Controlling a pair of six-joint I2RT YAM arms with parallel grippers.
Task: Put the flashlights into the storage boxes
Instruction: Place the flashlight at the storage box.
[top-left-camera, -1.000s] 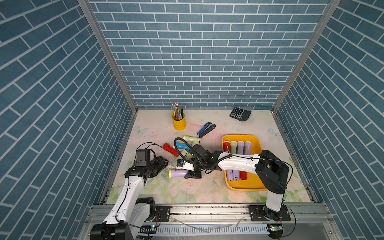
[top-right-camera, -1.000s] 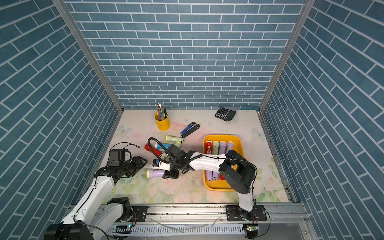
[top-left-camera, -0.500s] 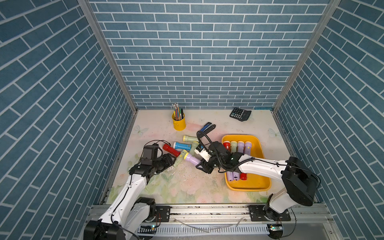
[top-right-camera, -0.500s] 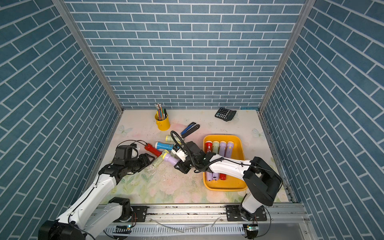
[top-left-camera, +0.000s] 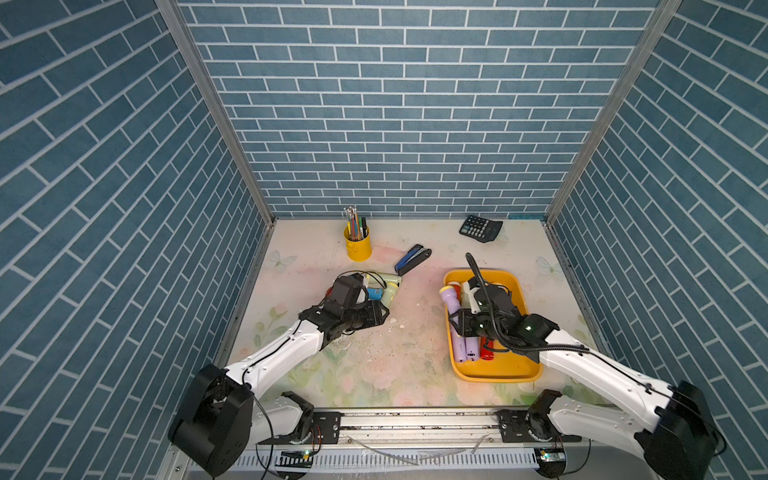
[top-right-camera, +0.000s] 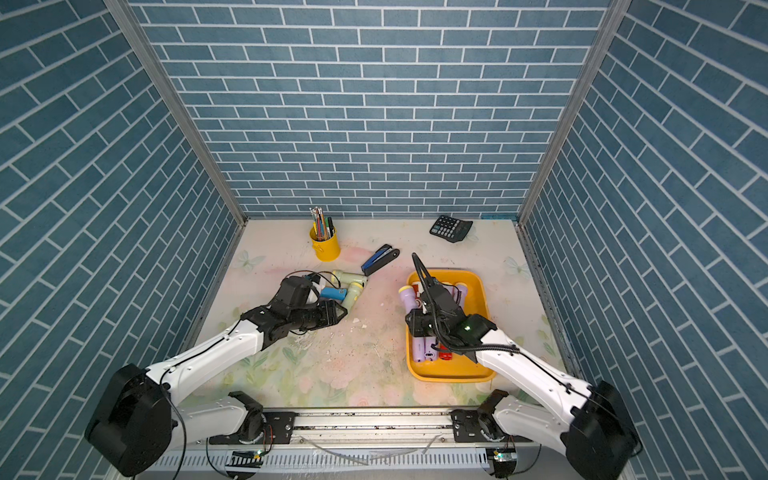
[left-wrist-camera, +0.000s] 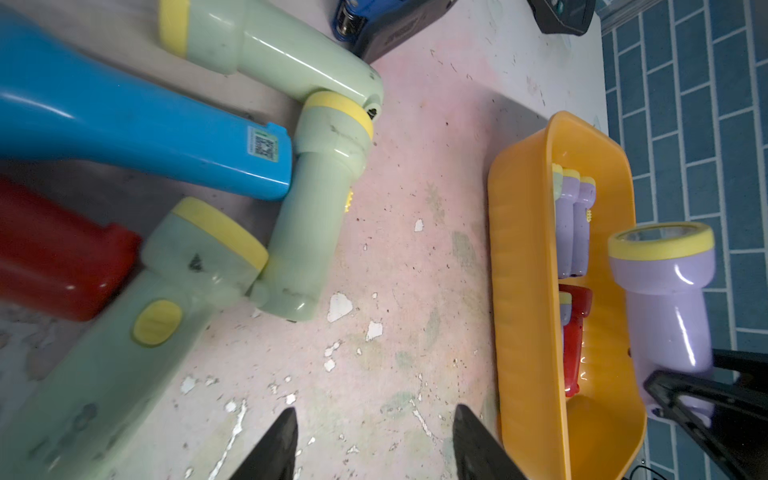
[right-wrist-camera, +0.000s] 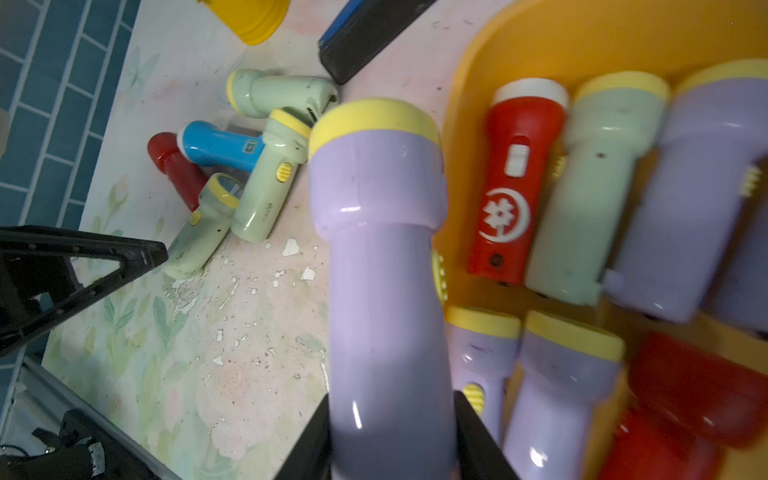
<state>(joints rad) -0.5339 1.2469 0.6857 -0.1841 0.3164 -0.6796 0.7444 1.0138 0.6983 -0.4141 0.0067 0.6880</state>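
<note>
Right gripper (right-wrist-camera: 392, 436) clamps a lilac flashlight (right-wrist-camera: 382, 249) over the yellow tray's (top-left-camera: 494, 372) ten-o'clock corner. Left gripper (left-wrist-camera: 374, 440) is part open and empty, with the loose flashlights (top-left-camera: 391, 293) at its twelve o'clock.

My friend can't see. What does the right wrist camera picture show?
A lilac flashlight with a yellow head, pinched between the right gripper's black fingers, hangs over the yellow tray's rim. The tray holds red, green and lilac flashlights; five more, green, blue and red, lie heaped on the flowery table.
</note>
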